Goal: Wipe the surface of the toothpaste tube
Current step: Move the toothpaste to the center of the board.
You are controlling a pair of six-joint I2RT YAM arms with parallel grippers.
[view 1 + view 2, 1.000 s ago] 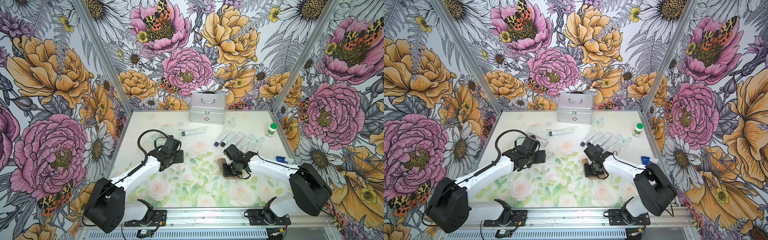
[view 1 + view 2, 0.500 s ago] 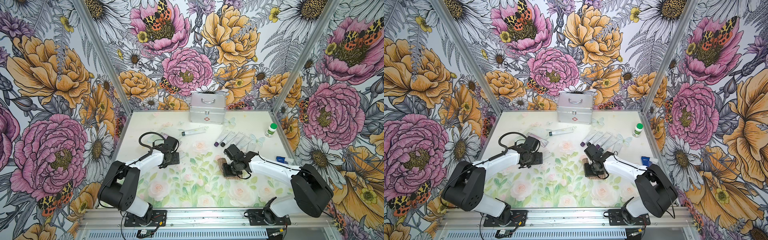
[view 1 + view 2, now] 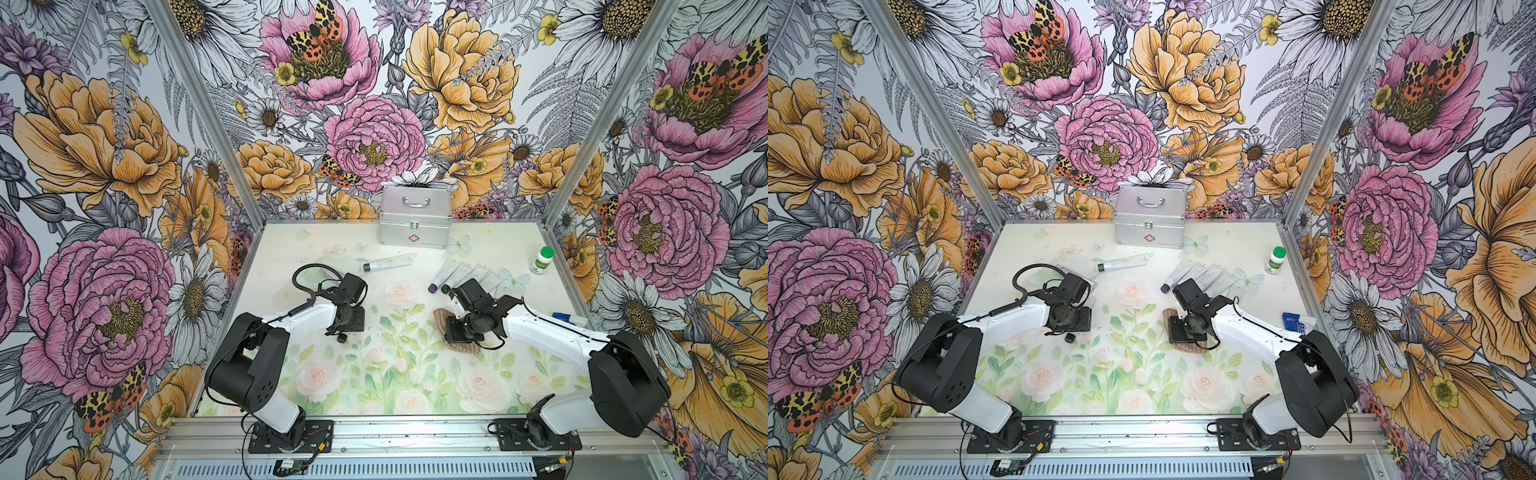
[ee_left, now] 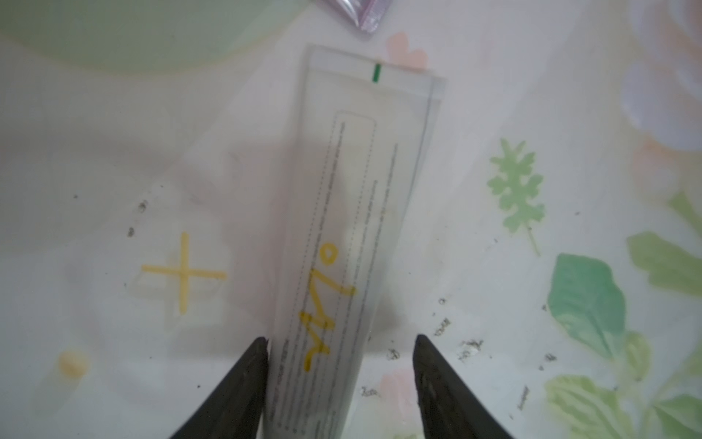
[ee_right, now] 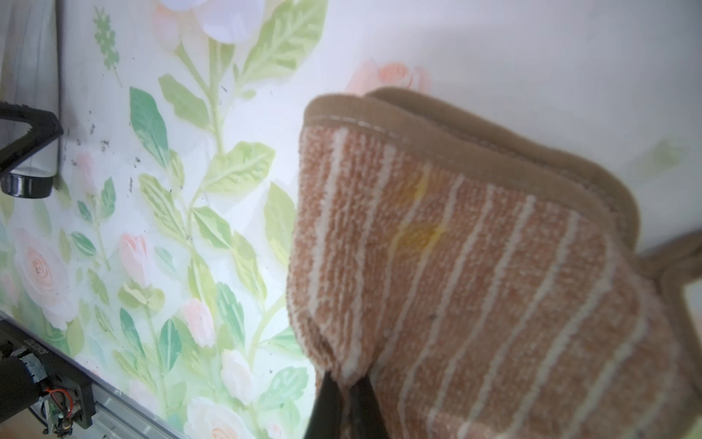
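The toothpaste tube [image 4: 342,213] is translucent white with a yellow scrawl and lies flat on the floral mat. My left gripper [image 4: 340,338] is open astride its cap end: one finger [image 4: 250,380] touches the tube's side, and a gap separates the tube from the other finger. In both top views this gripper [image 3: 347,322] points down at the mat and hides the tube, leaving only the black cap [image 3: 341,337] in sight. My right gripper [image 5: 343,384] is shut on a brown striped towel [image 5: 475,266] with a yellow smear, over the mat's middle [image 3: 457,332].
A silver case [image 3: 414,224] stands at the back wall. Another clear tube [image 3: 386,262], several lilac tubes [image 3: 469,272], a green-capped bottle [image 3: 542,261] and a blue packet [image 3: 569,318] lie behind and to the right. A pale dish [image 3: 338,264] sits behind the left gripper.
The left arm has folded in and lowered its gripper over the tube, and its jaws have narrowed. The right arm and towel have shifted a little.
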